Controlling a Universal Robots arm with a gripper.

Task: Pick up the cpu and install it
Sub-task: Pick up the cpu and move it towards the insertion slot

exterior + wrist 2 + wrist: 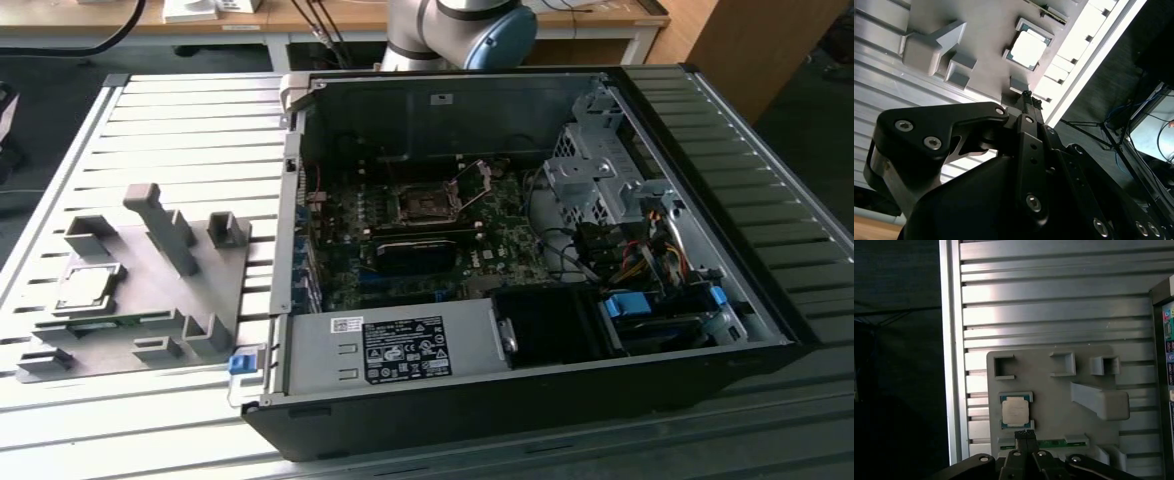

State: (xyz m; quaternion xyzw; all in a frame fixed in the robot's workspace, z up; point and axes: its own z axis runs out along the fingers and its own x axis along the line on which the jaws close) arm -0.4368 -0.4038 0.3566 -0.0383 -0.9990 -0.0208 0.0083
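Closest to my wrist cameras are the black jaws, drawn narrow with their tips pressed together and nothing between them. Just past those tips lies the cpu [1015, 411], its silver top facing up and lying flat in a square pocket framed by a raised rim. In the second wrist view the cpu [1028, 50] glares bright and the tips stand apart from it, not touching. The pocket belongs to a matte grey fixture plate [1054, 390] with several raised blocks and one long slanted rib. A green circuit-board strip [1054, 444] lies in a slot along the plate's edge, beside the cpu. The plate rests on the slatted aluminium table [1054, 315]. In the exterior view the plate [147, 310] sits toward the exterior view's left, with the cpu [84, 287] on its outer side, well apart from the open computer case [534, 400]. The case lies on its side on the same table. Inside it, the black square socket [427, 205] sits on the motherboard. Beyond the case I see the arm's grey and blue joint [461, 25].
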